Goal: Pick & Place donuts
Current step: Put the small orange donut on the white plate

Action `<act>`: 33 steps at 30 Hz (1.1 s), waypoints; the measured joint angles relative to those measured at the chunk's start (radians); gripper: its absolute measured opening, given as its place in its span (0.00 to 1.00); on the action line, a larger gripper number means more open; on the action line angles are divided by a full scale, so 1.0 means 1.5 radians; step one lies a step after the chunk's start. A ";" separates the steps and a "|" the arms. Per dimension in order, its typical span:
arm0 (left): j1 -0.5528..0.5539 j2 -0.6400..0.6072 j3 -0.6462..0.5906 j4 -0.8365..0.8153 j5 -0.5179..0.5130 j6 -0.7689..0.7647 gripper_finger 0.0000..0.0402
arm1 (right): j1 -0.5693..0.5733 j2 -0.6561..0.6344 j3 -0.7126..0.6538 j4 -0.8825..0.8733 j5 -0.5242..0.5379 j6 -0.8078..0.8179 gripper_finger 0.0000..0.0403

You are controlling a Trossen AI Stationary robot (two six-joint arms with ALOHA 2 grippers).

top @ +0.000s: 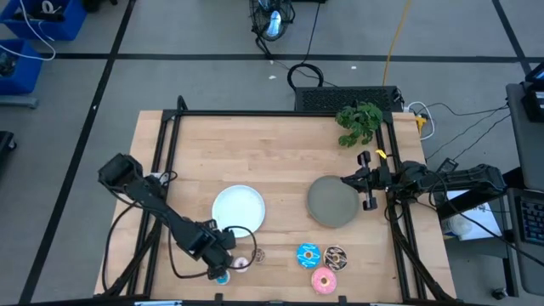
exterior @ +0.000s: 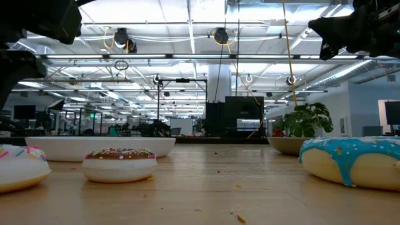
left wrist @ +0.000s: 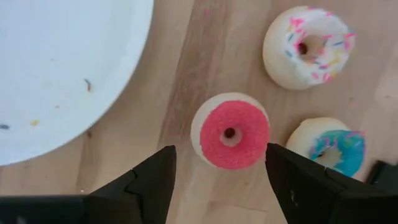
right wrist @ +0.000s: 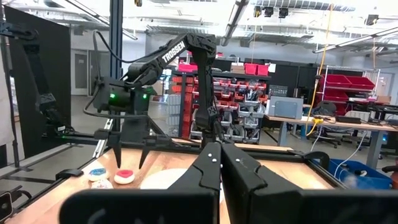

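Note:
My left gripper (top: pixel 225 257) (left wrist: pixel 221 151) is open, pointing down at the table's near edge. Its fingers stand on either side of the tiny red donut (left wrist: pixel 230 130), just above it. The tiny pink-white donut (left wrist: pixel 309 46) and the tiny blue one (left wrist: pixel 333 149) lie beside it. The tiny brown donut (top: pixel 259 254) (exterior: pixel 120 164) lies a little to the right. The larger blue (top: pixel 308 254), brown sprinkled (top: pixel 336 257) and pink (top: pixel 324 280) donuts sit together on the wood, near the near edge. My right gripper (top: pixel 348 181) (right wrist: pixel 219 163) is shut and hovers at the grey plate's right rim.
A white plate (top: pixel 238 208) lies just beyond the left gripper and a grey plate (top: pixel 327 204) to its right. A green plant (top: pixel 359 121) stands at the far right corner. A black frame (top: pixel 255 113) runs along the table's edges. Bare wood lies across the far half.

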 joint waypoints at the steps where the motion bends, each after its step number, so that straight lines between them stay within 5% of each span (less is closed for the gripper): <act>1: 0.000 0.000 0.000 0.007 -0.003 0.004 0.62 | 0.000 0.000 0.000 0.000 0.000 0.000 0.00; 18: 0.001 0.041 0.000 0.029 0.002 0.014 0.85 | 0.000 0.000 0.000 -0.001 0.000 0.000 0.00; 33: 0.000 0.055 0.001 0.039 -0.007 0.014 0.87 | 0.000 0.000 0.000 -0.003 0.000 0.000 0.00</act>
